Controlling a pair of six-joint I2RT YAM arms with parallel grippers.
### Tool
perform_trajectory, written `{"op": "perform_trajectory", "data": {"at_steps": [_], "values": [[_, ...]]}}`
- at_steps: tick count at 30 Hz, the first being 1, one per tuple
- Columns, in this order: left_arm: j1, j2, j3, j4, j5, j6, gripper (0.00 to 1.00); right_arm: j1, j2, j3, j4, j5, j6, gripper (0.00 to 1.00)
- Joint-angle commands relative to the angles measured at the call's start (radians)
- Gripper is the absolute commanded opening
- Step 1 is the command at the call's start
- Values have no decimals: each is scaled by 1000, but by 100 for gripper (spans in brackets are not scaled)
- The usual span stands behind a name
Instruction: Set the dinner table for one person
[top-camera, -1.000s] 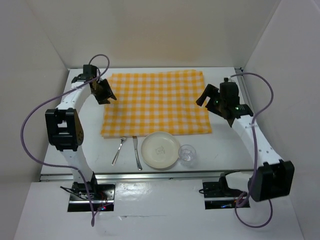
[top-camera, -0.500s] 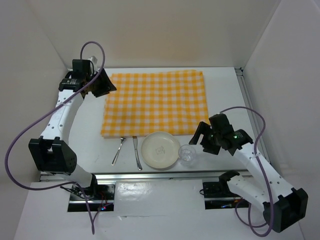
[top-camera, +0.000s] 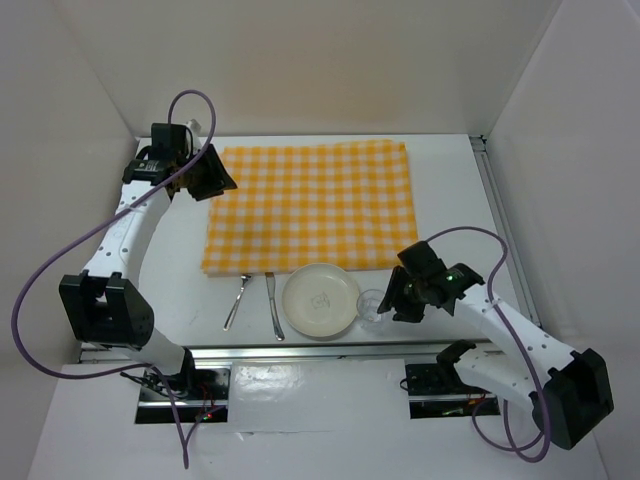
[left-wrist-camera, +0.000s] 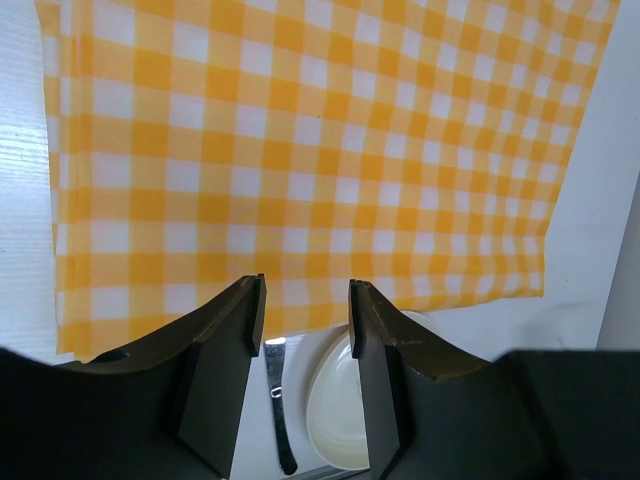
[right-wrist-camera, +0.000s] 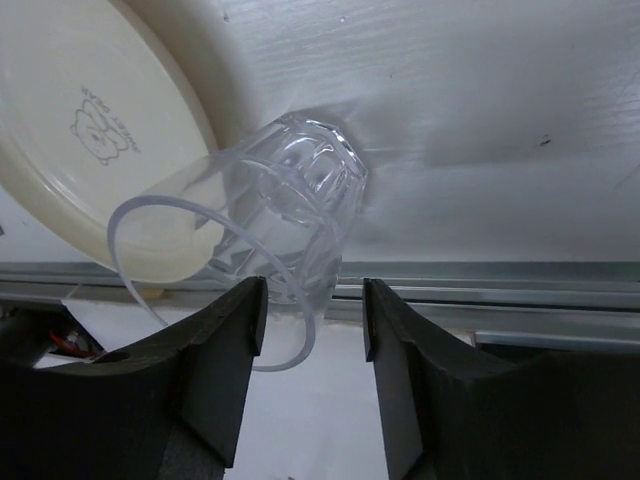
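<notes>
Right gripper is standing, jaws apart, at the glass just off the near edge of the checked cloth, likely preparing a grasp. Left gripper is hovering, jaws parted, by the cloth's far-left corner. Dinner table is underlying the cloth.

robot lab booth, plain white walls
</notes>
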Motion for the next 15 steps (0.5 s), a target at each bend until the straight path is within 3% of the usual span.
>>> {"op": "perform_trajectory", "data": {"at_steps": [1, 11, 15], "values": [[-2, 0, -3, 12, 17, 21, 55, 28, 22, -13, 55, 44, 47, 53], [-12, 0, -3, 12, 39, 21, 54, 49, 33, 10, 1, 132, 124, 0], [-12, 0, 7, 12, 51, 21, 54, 59, 14, 134, -103, 234, 136, 0]]}}
